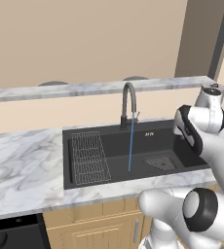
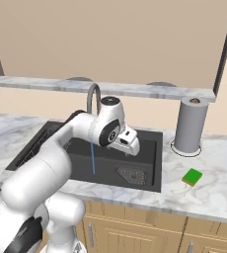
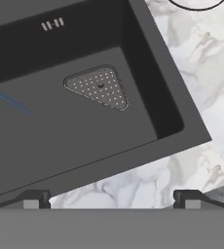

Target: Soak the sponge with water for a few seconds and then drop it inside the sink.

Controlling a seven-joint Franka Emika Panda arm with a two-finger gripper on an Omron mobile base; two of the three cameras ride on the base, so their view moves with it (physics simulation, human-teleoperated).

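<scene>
While the water (image 1: pixel 131 143) is running as a thin straight blue stream from the curved grey gooseneck faucet (image 1: pixel 128 104) into the dark charcoal sink (image 1: pixel 84 180), the sponge (image 2: pixel 192 176) is lying flat on the marble counter (image 2: pixel 219 192) to the right of the basin, near the grey cylinder (image 2: pixel 189 124). It is showing as a small bright green block with a yellowish edge. The gripper (image 3: pixel 112 198) is hovering over the sink's near right corner with its 2 fingertips (image 3: pixel 35 198) standing wide apart, holding nothing. A wire rack (image 1: pixel 88 158) is sitting at the basin's left and a mesh drain (image 3: pixel 99 86) at its right.
</scene>
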